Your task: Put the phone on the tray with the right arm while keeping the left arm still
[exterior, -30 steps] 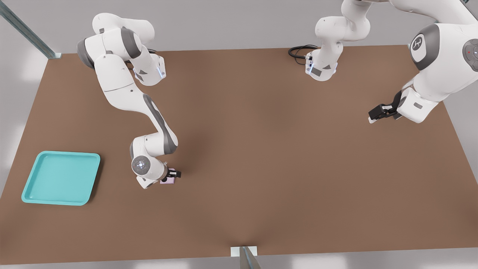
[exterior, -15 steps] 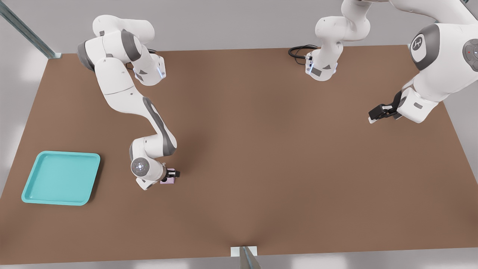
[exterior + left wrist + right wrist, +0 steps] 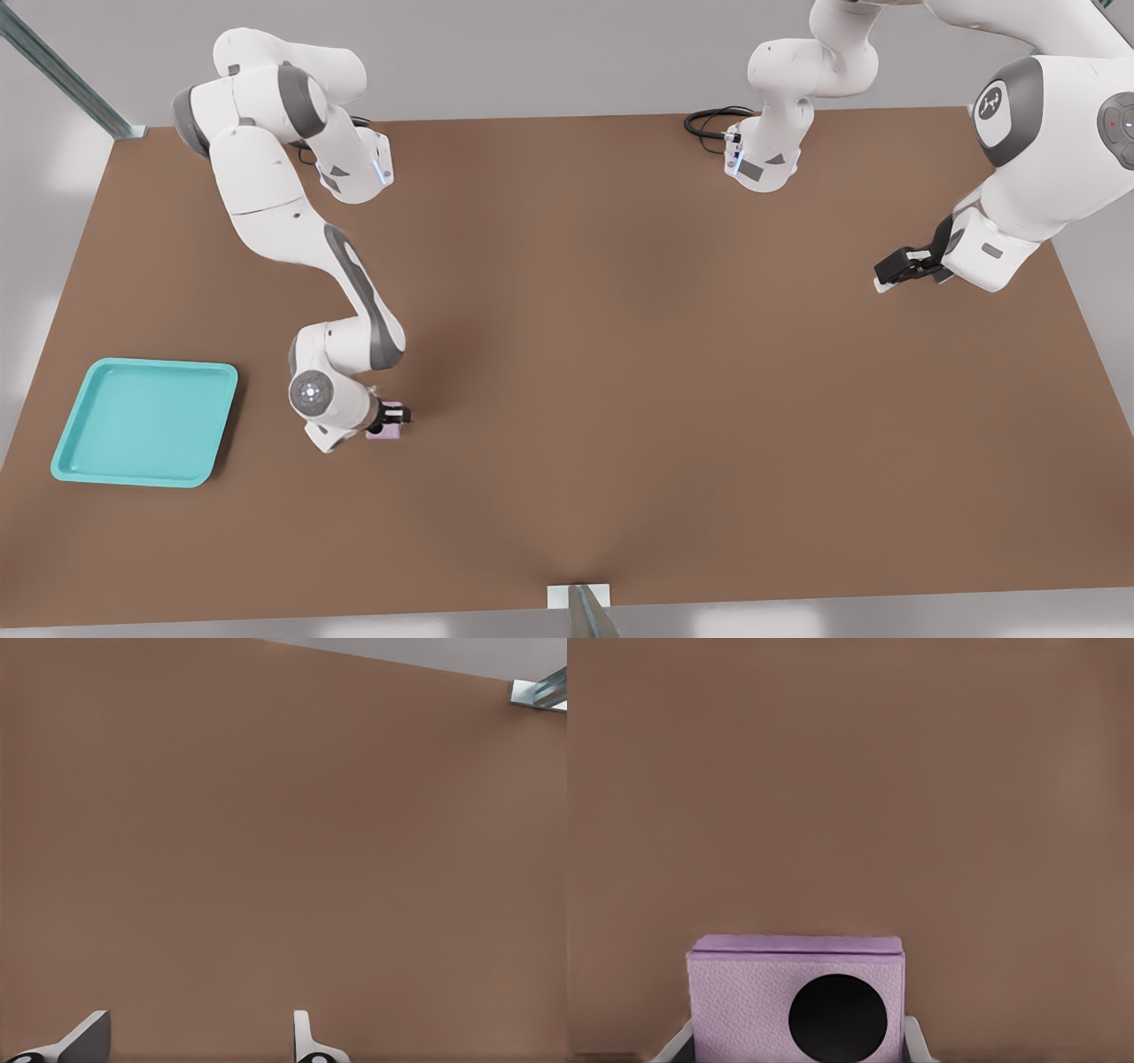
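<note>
The pale lilac phone (image 3: pixel 387 431) is held in my gripper (image 3: pixel 391 419) over the brown table, right of the tray in the front view. In the right wrist view the phone (image 3: pixel 744 1001) fills the lower part of the picture, one round black lens showing, with a white fingertip (image 3: pixel 915 1041) pressed against each side. The gripper is shut on it. The turquoise tray (image 3: pixel 89 447) lies near the table's front-left corner in the front view, holding nothing, well apart from the phone. The right arm (image 3: pixel 354 283) reaches from its base at the back left.
The brown table (image 3: pixel 620 399) carries the two arm bases at its far edge, with a black cable coil (image 3: pixel 709 120) beside the right-hand one. The parked arm's gripper (image 3: pixel 899 266) hangs at the front view's right. A metal bracket (image 3: pixel 580 598) sits at the near edge.
My gripper has moved toward the front view's left with the phone in it, closer to the tray. The tray and parked arm have not moved.
</note>
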### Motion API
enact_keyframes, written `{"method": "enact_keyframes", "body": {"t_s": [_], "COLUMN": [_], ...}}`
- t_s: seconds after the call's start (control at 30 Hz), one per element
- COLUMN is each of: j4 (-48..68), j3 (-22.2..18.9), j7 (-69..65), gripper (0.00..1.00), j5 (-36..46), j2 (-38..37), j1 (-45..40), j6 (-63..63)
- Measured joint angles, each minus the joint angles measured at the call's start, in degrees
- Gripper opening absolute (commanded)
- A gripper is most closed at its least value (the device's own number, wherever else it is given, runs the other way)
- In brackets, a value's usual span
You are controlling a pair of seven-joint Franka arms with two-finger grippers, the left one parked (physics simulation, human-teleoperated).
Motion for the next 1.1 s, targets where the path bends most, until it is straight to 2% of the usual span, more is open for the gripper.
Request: {"method": "enact_keyframes", "body": {"t_s": [0.13,0.27,0.47,0.57,0.6,0.63,0.77,0.87,0.97,1.03,1.1], "j4": [-5.90,-6.80,-6.19,-4.90,-4.36,-4.02,-3.50,-2.38,2.47,8.59,16.98], "j3": [0.20,0.27,-0.25,-3.62,-4.81,-5.54,-6.20,-5.86,-0.71,-1.86,-2.37], "j7": [-1.60,-5.17,-13.95,-19.35,-21.19,-22.87,-28.40,-29.80,-27.37,-25.40,-23.45], "gripper": [0.73,0.73,0.73,0.73,0.84,1.00,1.00,1.00,1.00,1.00,1.00], "j5": [0.04,0.05,-0.34,-0.46,-0.51,-0.62,-0.20,-0.43,-3.34,-4.38,-4.94], "j2": [-7.65,-10.24,-9.25,-6.95,-6.06,-5.46,-6.80,-18.82,-27.97,-26.95,-24.45], "j1": [-6.37,-16.05,-28.93,-30.70,-30.67,-30.66,-29.79,-22.97,-12.77,-6.28,-4.36], "j6": [-0.79,-2.49,-2.57,-0.02,0.97,1.85,3.56,-1.57,-10.78,-15.93,-22.58]}}
